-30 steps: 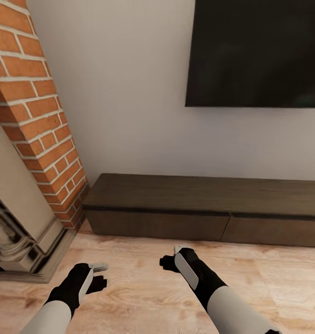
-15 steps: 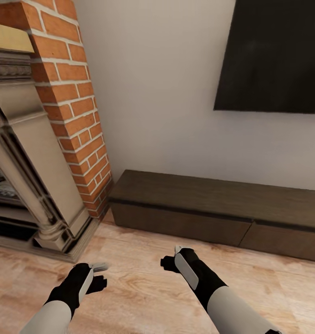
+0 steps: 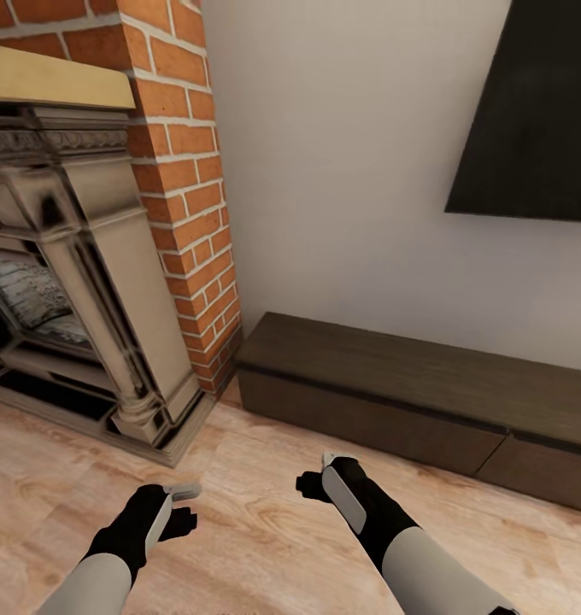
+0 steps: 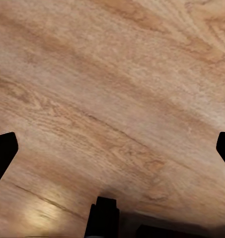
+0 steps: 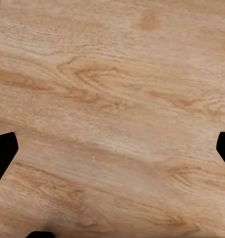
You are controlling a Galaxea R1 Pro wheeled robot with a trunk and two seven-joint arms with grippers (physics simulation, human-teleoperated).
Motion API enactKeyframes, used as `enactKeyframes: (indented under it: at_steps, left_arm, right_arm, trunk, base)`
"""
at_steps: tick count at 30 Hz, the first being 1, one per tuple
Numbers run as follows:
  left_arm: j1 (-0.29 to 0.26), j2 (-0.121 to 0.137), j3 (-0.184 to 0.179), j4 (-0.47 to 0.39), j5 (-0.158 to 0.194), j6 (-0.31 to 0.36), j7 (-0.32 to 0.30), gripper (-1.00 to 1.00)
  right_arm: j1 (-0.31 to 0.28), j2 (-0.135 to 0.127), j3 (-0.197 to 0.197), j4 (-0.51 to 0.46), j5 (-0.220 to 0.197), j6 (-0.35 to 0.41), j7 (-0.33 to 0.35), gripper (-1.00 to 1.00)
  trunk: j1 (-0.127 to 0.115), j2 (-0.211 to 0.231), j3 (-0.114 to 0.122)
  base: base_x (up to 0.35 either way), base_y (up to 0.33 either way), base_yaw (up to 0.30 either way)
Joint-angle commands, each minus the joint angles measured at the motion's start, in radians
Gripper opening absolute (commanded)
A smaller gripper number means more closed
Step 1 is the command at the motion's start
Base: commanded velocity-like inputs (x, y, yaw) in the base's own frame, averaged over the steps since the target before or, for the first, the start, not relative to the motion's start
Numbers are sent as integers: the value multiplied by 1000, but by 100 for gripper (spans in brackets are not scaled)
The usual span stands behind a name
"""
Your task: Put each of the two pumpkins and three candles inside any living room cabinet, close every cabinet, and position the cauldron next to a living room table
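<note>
While both arms hang low over the wooden floor (image 3: 265, 547), the head view shows, at the far left, a pale stone fireplace (image 3: 77, 282) with a wooden mantel shelf on top, and a column of red brick (image 3: 192, 205) beside it. Next comes the left gripper (image 3: 181, 506), which carries nothing; in the left wrist view its two dark fingertips (image 4: 4, 153) stand wide apart at the picture's edges, with bare floor between them. Further right is the right gripper (image 3: 318, 477), also with nothing in it, and its fingertips (image 5: 3, 153) are spread wide over the planks in the same way. Behind the grippers, against the white wall, the cabinet (image 3: 410, 384) sits on the floor just beside the brick, with its drawer fronts closed and its top bare. Above it, at the right, hangs a black screen (image 3: 538, 128).
</note>
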Motion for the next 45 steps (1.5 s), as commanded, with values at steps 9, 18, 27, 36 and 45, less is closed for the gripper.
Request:
enactKeyframes:
  at_steps: [9, 18, 27, 36, 45]
  left_arm:
    - [0, 0, 0, 0, 0, 0, 0, 100]
    - [0, 0, 0, 0, 0, 0, 0, 100]
    - [0, 0, 0, 0, 0, 0, 1, 100]
    - [-1, 0, -1, 2, 0, 0, 6, 100]
    - [0, 0, -1, 2, 0, 0, 5, 100]
  right_arm:
    - [0, 0, 0, 1, 0, 0, 0, 100]
    - [0, 0, 0, 2, 1, -1, 0, 100]
    - [0, 0, 0, 13, 1, -3, 0, 100]
    - [0, 0, 0, 14, 1, -3, 1, 100]
    - [0, 0, 0, 14, 1, -3, 2, 100]
  trunk:
    - [-35, 63, 22]
    - [-69, 126, 44]
    - [-104, 189, 65]
    - [-138, 252, 87]
    - [-173, 315, 109]
  base:
    - [0, 0, 272]
    - [0, 0, 272]
    - [0, 0, 272]
    - [0, 0, 272]
    - [0, 0, 272]
